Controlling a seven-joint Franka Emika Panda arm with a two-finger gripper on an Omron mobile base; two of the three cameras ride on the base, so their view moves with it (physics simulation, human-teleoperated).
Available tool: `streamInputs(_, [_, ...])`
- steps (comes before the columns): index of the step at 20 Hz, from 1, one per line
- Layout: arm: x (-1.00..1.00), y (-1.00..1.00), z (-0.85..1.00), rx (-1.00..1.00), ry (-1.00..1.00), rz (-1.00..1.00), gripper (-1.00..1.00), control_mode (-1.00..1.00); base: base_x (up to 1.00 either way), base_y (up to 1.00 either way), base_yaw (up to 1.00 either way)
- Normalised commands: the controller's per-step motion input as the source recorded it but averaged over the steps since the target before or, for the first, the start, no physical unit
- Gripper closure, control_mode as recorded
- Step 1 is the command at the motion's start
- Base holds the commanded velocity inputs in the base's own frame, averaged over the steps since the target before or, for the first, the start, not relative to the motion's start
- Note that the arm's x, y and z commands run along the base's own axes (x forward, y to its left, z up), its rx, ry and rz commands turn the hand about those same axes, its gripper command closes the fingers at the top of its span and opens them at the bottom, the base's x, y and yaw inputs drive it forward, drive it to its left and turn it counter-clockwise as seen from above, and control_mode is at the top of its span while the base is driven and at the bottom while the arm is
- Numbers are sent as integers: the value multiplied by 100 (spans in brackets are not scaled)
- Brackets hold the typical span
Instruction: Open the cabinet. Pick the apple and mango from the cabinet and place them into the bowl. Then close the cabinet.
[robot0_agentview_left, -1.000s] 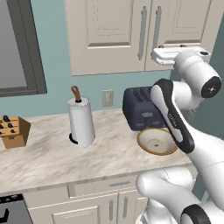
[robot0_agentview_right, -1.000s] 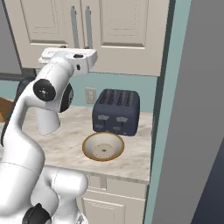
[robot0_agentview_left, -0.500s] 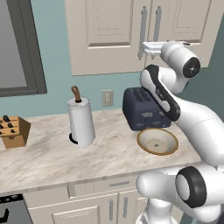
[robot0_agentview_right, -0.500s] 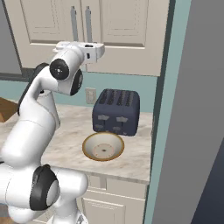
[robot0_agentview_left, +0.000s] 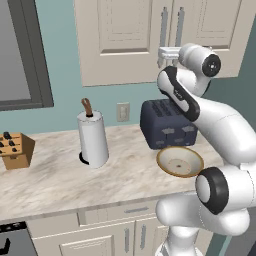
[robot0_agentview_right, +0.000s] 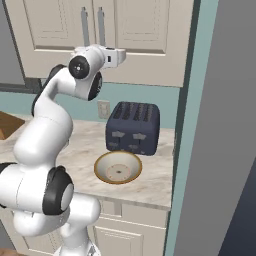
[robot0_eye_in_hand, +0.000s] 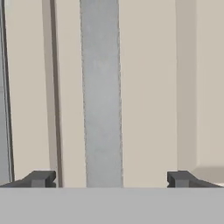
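The cream cabinet (robot0_agentview_left: 125, 40) (robot0_agentview_right: 145, 35) hangs over the counter with both doors shut. My gripper (robot0_agentview_left: 162, 54) (robot0_agentview_right: 121, 55) is raised to the lower ends of its grey bar handles. In the hand view my gripper (robot0_eye_in_hand: 111, 179) is open and one handle (robot0_eye_in_hand: 101, 87) runs straight up between the fingertips (robot0_eye_in_hand: 41, 178), close ahead. Nothing is held. The tan-rimmed bowl (robot0_agentview_left: 161, 161) (robot0_agentview_right: 118, 167) stands on the counter in front of the toaster, with nothing in it. The apple and mango are hidden.
A dark blue toaster (robot0_agentview_left: 167, 123) (robot0_agentview_right: 133, 127) stands below the cabinet. A paper towel roll (robot0_agentview_left: 93, 138) and a knife block (robot0_agentview_left: 15, 150) are further left on the marble counter (robot0_agentview_left: 60, 175). A tall grey panel (robot0_agentview_right: 220, 125) bounds the right side.
The arm has swung its hand left in the left base view, from in front of the right door to the door handles. The jaws have stayed open.
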Motion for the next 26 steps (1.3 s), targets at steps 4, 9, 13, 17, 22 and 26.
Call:
streamInputs(4, [87,-5,-36,0,9,0,100,-100,0,0,0])
streamInputs(9, [0,0,0,0,0,0,100,-100,0,0,0])
streamInputs(13, [0,0,0,0,0,0,100,-100,0,0,0])
streamInputs(17, [-16,-32,2,1,-12,2,100,-100,0,0,0])
streamInputs(22, [-49,-73,8,7,-11,0,100,-100,0,0,0])
streamInputs(26, [-51,-100,6,15,-2,2,100,-100,0,0,0])
